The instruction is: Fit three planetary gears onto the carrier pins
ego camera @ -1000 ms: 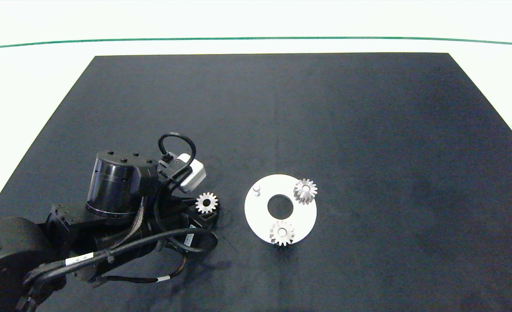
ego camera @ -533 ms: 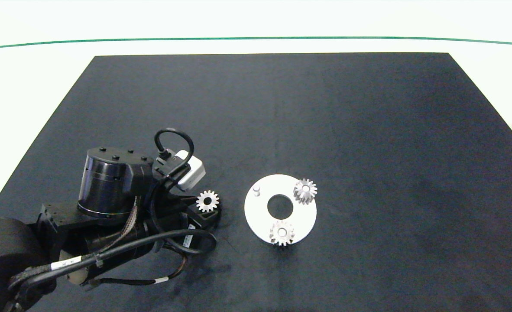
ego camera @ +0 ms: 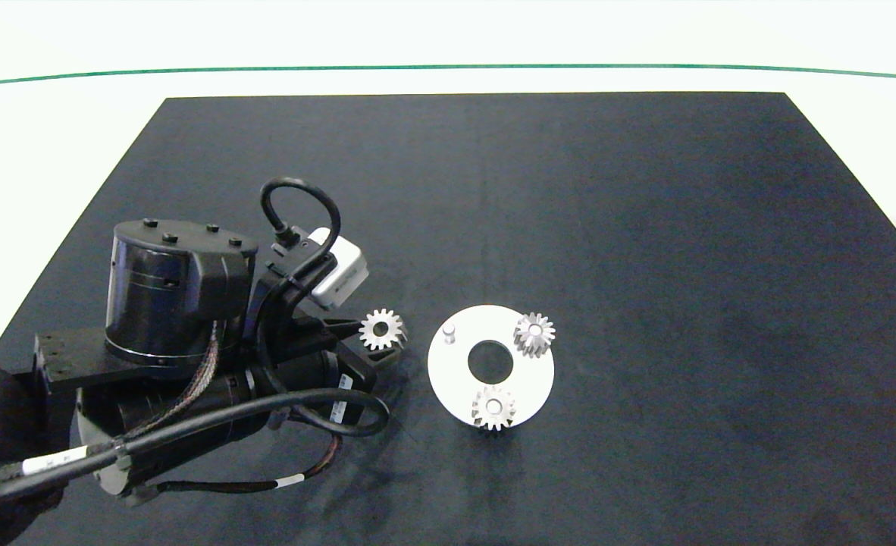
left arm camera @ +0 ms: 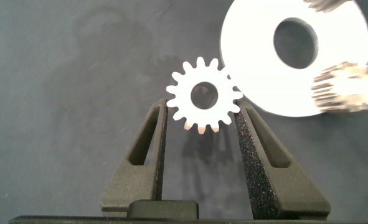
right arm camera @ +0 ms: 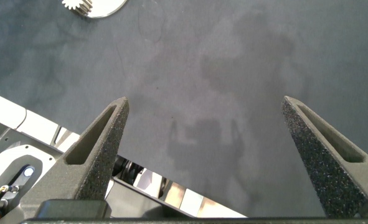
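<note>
Head view. Left gripper (ego camera: 382,339): clamped on the third gear (ego camera: 381,329), held flat and clear of the black mat (ego camera: 645,227). Change over the last second: arm and gear have risen and shifted only a little, staying just beside the white disc's left rim. Judged meaning: pick-up is complete and the transfer leg is under way; alignment over the pin comes next.
Bare pin (ego camera: 449,331): upper-left of the disc, nearest the carried gear, unoccupied.
Seated gear, far-right (ego camera: 534,334): on its pin by the disc's right rim, overhanging it slightly.
Seated gear, near edge (ego camera: 493,407): on its pin at the disc's near rim. Two of three installed.
Disc position: a little right of the mat's centre, toward the near edge. Unchanged.

Left wrist view. Gear bore open and round; fingertips (left arm camera: 241,118) press the teeth from both sides. Disc rim lies just beyond the gear; the free pin itself is not seen here.

Right wrist view. Right gripper (right arm camera: 205,106): fingers spread wide, nothing between them, parked above bare mat well away from the work; a sliver of disc and gear shows at one corner.

Markings. White tags on the left arm's cables (ego camera: 54,459); print too small to read. No brand legible.
</note>
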Controlling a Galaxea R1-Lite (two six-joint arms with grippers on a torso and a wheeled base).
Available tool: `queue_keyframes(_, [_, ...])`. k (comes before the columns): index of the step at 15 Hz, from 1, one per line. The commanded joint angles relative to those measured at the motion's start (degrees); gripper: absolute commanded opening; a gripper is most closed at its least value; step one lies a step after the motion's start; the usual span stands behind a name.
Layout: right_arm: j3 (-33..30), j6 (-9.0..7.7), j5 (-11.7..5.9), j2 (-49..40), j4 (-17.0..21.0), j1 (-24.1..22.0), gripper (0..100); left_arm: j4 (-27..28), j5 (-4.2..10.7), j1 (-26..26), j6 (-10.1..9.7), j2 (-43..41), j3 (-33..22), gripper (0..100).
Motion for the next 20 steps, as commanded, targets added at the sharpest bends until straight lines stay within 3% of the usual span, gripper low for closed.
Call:
queue_keyframes(1, [-0.2, -0.04, -0.07, 0.3, 0.3, -0.1, 100, 3.3, 1.00, -3.5, 0.07, 0.3, -4.2, 1])
queue_keyframes(3, [-0.3, -0.04, -0.07, 0.6, 0.3, 0.1, 100, 3.2, 2.41, -4.5, 0.07, 2.1, -5.5, 1])
queue_keyframes(8, [-0.8, -0.13, -0.07, 0.7, 0.3, -0.1, 100, 3.2, 3.90, -6.3, 0.07, 6.4, -8.8, 1])
queue_keyframes(20, [-1.5, -0.31, -0.07, 1.3, 0.4, -0.1, 100, 2.9, 4.25, -7.1, -0.01, 10.2, -11.2, 1])
